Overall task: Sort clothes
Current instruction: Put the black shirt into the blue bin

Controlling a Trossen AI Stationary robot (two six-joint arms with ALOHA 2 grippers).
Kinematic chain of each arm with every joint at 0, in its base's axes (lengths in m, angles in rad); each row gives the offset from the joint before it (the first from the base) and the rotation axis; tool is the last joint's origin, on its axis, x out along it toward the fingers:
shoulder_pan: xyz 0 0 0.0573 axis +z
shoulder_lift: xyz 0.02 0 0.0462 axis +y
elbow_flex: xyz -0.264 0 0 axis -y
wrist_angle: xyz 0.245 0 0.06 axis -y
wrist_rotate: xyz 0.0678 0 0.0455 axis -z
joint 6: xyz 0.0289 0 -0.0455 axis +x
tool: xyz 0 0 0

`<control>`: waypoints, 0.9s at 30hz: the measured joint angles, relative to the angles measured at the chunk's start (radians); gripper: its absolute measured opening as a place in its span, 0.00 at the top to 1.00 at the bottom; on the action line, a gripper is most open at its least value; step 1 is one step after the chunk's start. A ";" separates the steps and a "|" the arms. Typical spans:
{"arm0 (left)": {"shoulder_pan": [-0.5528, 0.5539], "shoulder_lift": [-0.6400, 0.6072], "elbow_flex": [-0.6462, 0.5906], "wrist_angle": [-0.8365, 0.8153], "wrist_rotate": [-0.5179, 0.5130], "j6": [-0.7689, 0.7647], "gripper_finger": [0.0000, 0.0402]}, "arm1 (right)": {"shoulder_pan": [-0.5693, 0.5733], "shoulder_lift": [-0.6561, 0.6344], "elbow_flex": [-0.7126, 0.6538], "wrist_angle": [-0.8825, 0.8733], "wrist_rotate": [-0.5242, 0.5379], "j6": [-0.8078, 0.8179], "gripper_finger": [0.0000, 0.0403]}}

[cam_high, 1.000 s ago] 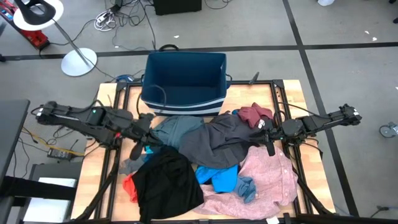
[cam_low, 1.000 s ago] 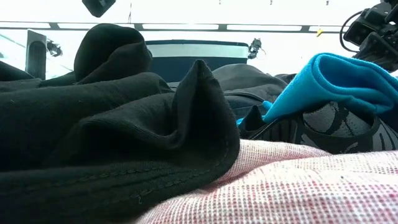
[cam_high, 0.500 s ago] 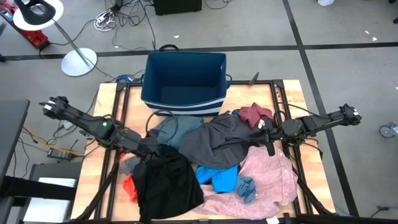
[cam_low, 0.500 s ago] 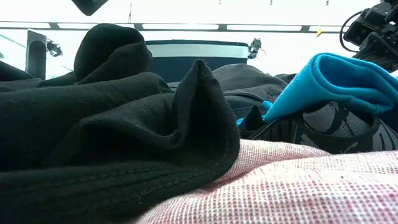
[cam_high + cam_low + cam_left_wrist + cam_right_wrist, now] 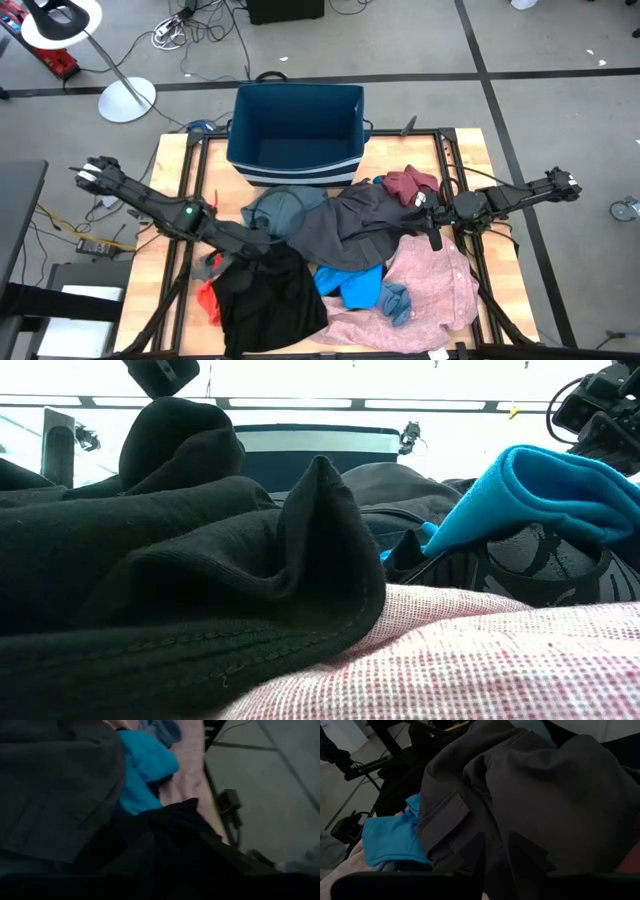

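While the left gripper [image 5: 262, 243] sits at the black garment [image 5: 268, 292], pile's 9 o'clock, it's opening and empty; pinch one layer only, lift clear w/o dragging the dark grey garment [image 5: 350, 228]. Right gripper [image 5: 432, 226] waits at 3 o'clock.

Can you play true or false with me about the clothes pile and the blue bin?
1. The bin has clothes in it. False: it looks empty; the clothes all lie on the table.
2. The black garment lies on the left arm's side of the pile. True.
3. The maroon piece lies next to the red piece. False: they are at opposite sides of the pile, the maroon one near the right gripper.
4. The bright blue piece lies partly on the pink shirt. True.
5. The left gripper is over the bin. False: it is at the pile, by the black garment's edge.
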 joint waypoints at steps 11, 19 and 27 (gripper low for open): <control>0.000 0.152 -0.001 -0.055 -0.118 -0.021 0.58 | 0.000 0.000 0.000 0.000 0.000 0.000 0.78; 0.003 0.197 -0.001 -0.190 -0.314 -0.027 0.58 | 0.000 0.000 0.000 0.001 0.000 0.000 0.78; 0.050 0.260 -0.001 -0.213 -0.229 -0.024 0.58 | 0.000 0.000 0.000 0.008 0.000 0.000 0.78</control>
